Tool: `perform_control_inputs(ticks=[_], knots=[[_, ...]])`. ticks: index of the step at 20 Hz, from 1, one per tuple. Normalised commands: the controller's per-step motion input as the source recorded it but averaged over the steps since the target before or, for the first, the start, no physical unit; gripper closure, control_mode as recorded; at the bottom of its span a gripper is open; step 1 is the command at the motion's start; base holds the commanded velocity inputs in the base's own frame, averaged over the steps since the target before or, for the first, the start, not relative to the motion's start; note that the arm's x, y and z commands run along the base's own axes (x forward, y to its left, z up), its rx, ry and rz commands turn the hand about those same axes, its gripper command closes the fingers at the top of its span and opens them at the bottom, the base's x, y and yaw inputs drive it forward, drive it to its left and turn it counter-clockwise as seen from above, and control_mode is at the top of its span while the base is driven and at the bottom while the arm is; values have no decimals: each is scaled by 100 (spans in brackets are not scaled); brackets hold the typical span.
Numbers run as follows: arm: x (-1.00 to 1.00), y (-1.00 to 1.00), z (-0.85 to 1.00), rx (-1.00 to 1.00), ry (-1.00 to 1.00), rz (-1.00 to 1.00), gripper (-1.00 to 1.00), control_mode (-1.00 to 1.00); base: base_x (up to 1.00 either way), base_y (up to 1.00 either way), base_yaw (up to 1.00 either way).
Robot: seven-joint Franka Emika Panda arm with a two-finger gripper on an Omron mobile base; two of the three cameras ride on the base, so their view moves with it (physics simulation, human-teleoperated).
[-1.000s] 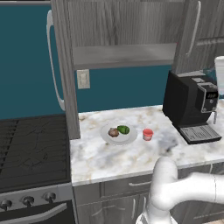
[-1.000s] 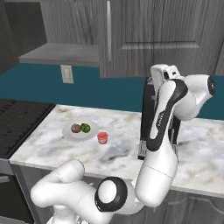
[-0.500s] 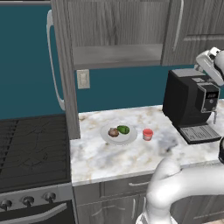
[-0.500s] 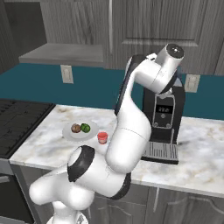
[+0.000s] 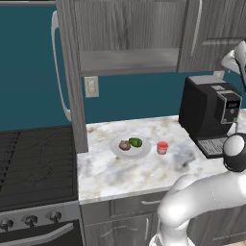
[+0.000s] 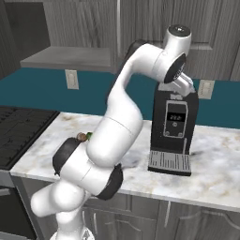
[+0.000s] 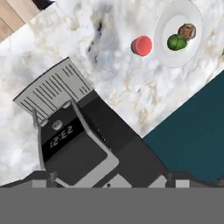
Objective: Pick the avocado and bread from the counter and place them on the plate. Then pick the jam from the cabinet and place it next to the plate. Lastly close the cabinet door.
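Note:
The white plate (image 5: 115,147) lies on the marbled counter (image 5: 120,175) with the brown bread (image 5: 124,145) and the green avocado (image 5: 135,142) on it. Just right of the plate stands the red jam (image 5: 162,147), upright. The cabinet (image 5: 129,60) has a bare shelf, and its cabinet door (image 5: 67,86) is swung out to the left. My gripper (image 6: 185,83) hangs high above the black coffee machine (image 6: 173,126), open, with nothing in it. The hand view looks down on the jam (image 7: 142,45), the plate (image 7: 168,26), the avocado (image 7: 176,42) and the bread (image 7: 187,30).
The coffee machine (image 5: 209,113) stands on the counter right of the jam, right under my hand. A black stove top (image 5: 33,163) adjoins the counter on the left. A wall socket (image 5: 91,86) sits on the teal back wall. More closed wall cabinets (image 5: 216,33) hang to the right.
My arm has swung up from beside the coffee machine to high above it. The plate, the food and the jam have stayed put.

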Motion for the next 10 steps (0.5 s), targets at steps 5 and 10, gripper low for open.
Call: perform_control_inputs(ticks=[5, 10], knots=[[-100, 55, -11, -23, -54, 0, -100, -100, 0, 0, 0], [-100, 98, -45, -40, -65, 3, -100, -100, 0, 0, 0]])
